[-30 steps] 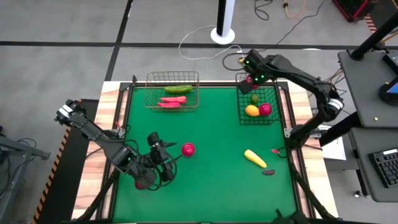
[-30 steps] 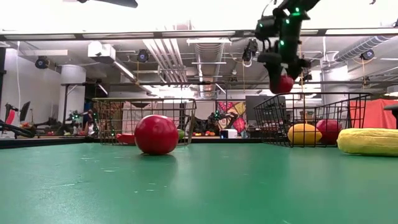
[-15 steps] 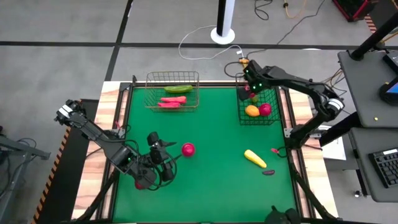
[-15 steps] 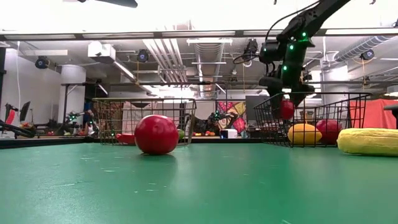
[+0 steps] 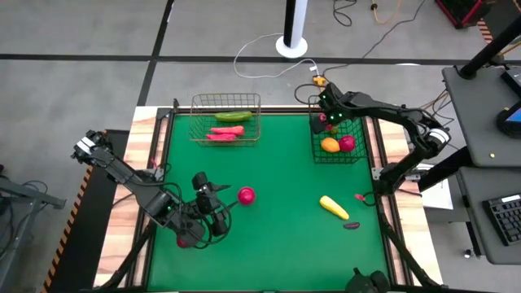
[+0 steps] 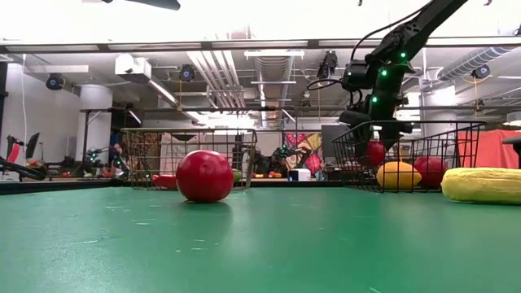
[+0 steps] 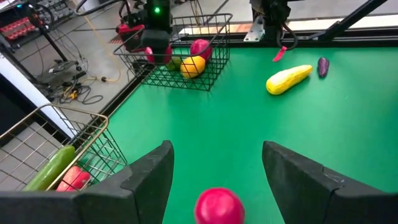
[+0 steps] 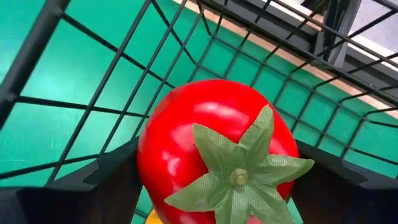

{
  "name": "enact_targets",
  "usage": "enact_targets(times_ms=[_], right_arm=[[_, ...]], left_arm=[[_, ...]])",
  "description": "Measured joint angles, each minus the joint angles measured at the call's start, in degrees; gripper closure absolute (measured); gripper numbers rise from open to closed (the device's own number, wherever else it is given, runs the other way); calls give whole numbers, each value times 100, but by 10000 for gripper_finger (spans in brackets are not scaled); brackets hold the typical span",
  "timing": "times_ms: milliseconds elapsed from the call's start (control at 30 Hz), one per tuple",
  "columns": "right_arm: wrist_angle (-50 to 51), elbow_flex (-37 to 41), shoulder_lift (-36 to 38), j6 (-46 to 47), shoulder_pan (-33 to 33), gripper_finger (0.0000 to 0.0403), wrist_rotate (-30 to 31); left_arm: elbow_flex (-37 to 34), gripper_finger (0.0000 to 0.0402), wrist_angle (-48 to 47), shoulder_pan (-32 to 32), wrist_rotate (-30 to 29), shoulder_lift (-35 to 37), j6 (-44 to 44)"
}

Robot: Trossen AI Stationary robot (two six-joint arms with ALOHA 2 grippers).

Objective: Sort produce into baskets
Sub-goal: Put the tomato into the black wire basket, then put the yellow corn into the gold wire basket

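Observation:
My right gripper (image 5: 328,120) is down inside the black wire basket (image 5: 356,156), shut on a red tomato (image 8: 217,149) with a green leafy top; it also shows in the low view (image 6: 373,153). A yellow-orange fruit (image 5: 329,145), a pink-red fruit (image 5: 347,143) and a lime (image 5: 334,129) lie in that basket. My left gripper (image 7: 214,163) is open and high over the table, with a red round fruit (image 7: 217,206) on the mat just before its fingers. The tan basket (image 5: 197,122) holds a cucumber (image 5: 234,116) and red chilies (image 5: 224,133). My right gripper pinches the tomato's two opposite sides (image 8: 146,155) between its two fingers. The fingers come from above, pointing down. The tomato sits upright, leafy top toward the wrist, below the basket's rim; whether it touches the basket's floor I cannot tell.
On the mat at the right lie a long yellow piece (image 5: 334,207) and a dark purple piece (image 5: 352,225). The middle of the green mat (image 5: 277,163) is bare but for the red round fruit.
My right gripper has gone down with the tomato, from above the black basket's rim to inside the basket, staying shut on it.

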State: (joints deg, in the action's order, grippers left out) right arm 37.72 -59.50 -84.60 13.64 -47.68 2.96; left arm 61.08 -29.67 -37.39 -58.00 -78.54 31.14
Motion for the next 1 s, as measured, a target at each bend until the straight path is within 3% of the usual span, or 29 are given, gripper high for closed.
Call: enact_targets(times_ms=[567, 1000], right_arm=[[12, -22, -2, 132, 2, 75, -95], [-55, -23, -2, -10, 0, 40, -192]], left_arm=[[-4, 175, 2, 0, 2, -4, 4], [-4, 175, 2, 0, 4, -7, -7]])
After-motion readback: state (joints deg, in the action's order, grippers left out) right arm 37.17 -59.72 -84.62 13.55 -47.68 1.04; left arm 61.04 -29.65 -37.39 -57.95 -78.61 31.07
